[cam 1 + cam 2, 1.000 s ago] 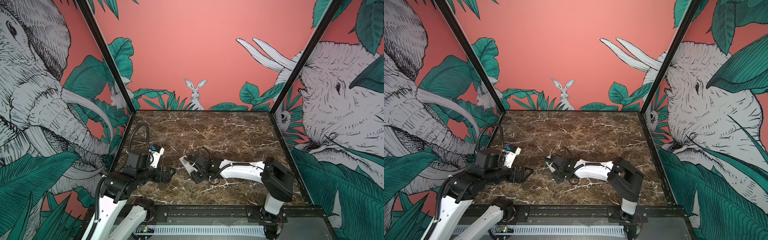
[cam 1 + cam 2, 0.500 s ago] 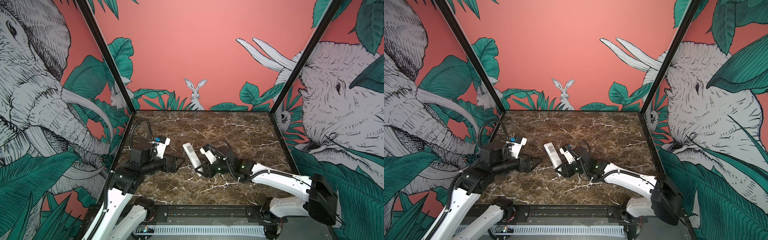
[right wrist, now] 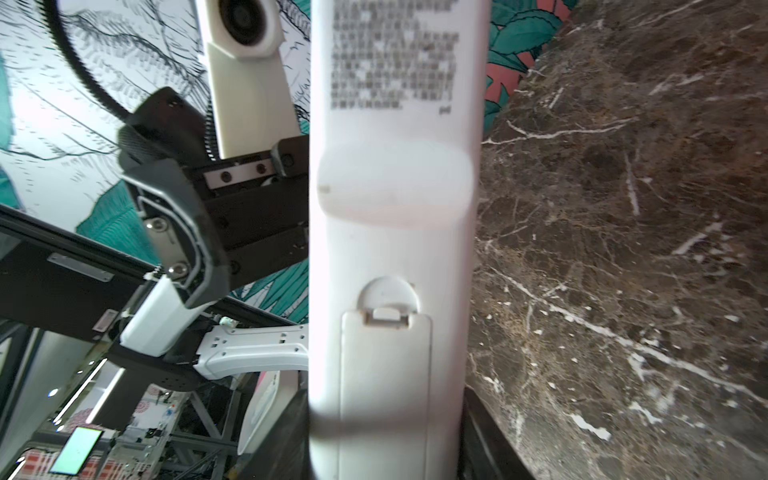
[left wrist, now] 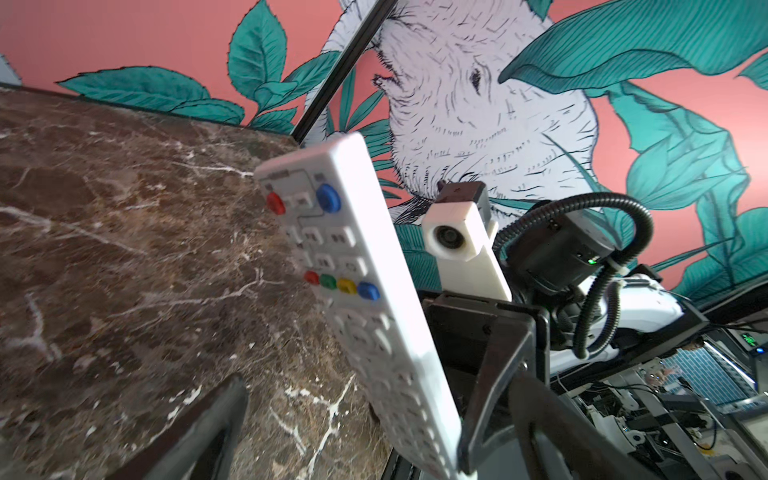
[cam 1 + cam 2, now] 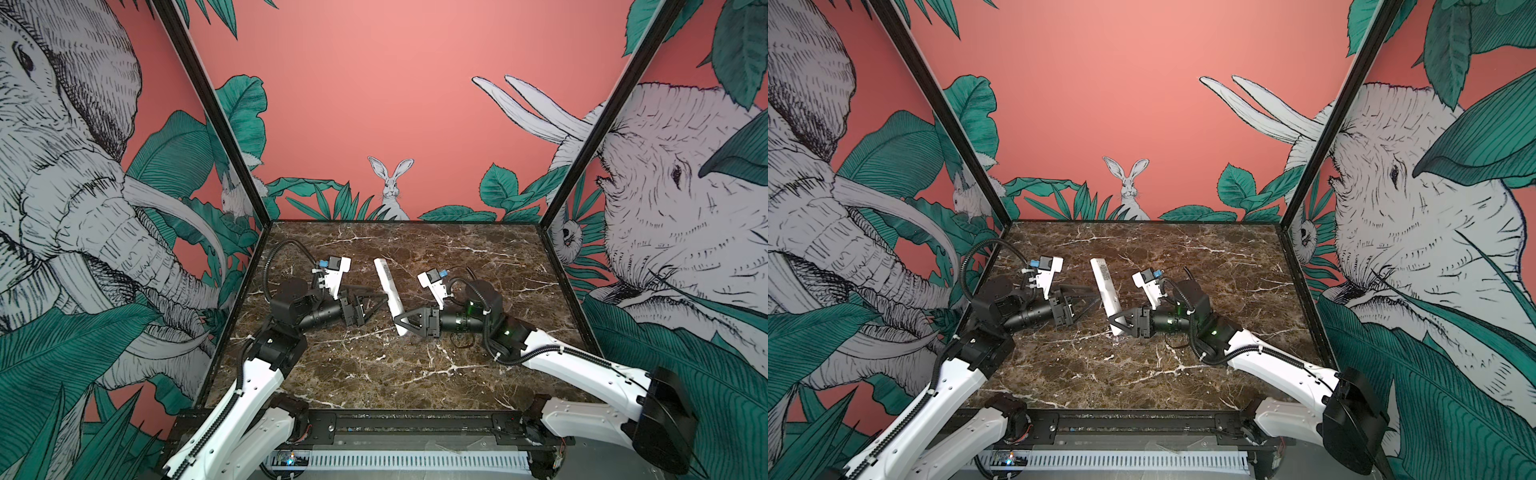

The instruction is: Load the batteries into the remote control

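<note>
Right gripper [image 5: 400,323] has lifted the remote control [image 5: 388,291] — light, stiff, slick — pinched by its edges; left gripper [image 5: 376,301] gapes.

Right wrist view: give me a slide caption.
Remote control clamped by jaws of the right gripper, back toward camera, battery cover closed.

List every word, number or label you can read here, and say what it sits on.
Back of the remote control: printed text block, too blurred to read.
Its front: button markings, too small to read.
Nothing else carries legible text.
</note>
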Robot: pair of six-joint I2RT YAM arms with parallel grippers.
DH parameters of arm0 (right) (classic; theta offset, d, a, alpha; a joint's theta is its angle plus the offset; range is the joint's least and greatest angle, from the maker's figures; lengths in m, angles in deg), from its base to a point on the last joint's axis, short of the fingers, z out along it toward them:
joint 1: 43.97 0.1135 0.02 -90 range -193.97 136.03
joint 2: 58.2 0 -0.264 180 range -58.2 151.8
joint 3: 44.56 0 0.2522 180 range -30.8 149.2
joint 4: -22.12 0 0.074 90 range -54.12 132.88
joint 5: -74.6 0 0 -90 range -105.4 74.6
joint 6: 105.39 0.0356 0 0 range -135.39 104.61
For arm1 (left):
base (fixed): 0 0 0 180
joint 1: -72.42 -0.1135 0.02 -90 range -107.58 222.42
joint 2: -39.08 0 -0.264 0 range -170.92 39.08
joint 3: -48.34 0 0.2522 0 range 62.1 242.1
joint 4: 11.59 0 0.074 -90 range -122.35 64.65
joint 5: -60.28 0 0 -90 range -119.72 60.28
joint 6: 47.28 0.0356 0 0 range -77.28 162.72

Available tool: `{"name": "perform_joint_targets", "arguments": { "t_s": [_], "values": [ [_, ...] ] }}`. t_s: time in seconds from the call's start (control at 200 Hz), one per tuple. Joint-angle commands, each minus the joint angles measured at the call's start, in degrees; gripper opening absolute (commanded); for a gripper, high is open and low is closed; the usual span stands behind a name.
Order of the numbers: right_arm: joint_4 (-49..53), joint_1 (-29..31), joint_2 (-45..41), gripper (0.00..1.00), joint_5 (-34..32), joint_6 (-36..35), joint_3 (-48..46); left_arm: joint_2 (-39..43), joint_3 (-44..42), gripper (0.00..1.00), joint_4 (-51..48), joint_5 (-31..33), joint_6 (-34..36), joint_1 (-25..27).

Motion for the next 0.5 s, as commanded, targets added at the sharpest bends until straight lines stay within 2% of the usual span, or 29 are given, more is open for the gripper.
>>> {"name": "perform_joint_targets", "arguments": {
  "t_s": [0.0, 0.195, 0.36, 0.495],
  "values": [
    [-10.48, -0.15, -0.86, 0.32, 5.25, 4.34, 0.04, -2.44, 0.33, 0.99, 14.23, -3.88, -4.39, 0.84],
    [-16.99, -0.24, -1.46, 0.32, 7.66, 7.86, -0.80, -6.40, 1.64, 0.99, 22.15, -5.66, -7.32, 1.87],
    [-17.78, -0.33, -1.93, 0.32, 7.80, 8.77, -1.07, -7.71, 2.20, 0.98, 29.71, -8.09, -11.01, 2.38],
    [-18.62, -0.68, -2.34, 0.32, 7.71, 9.15, -1.62, -7.74, 3.01, 0.95, 31.52, -10.55, -11.81, 2.71]
  ]
}}
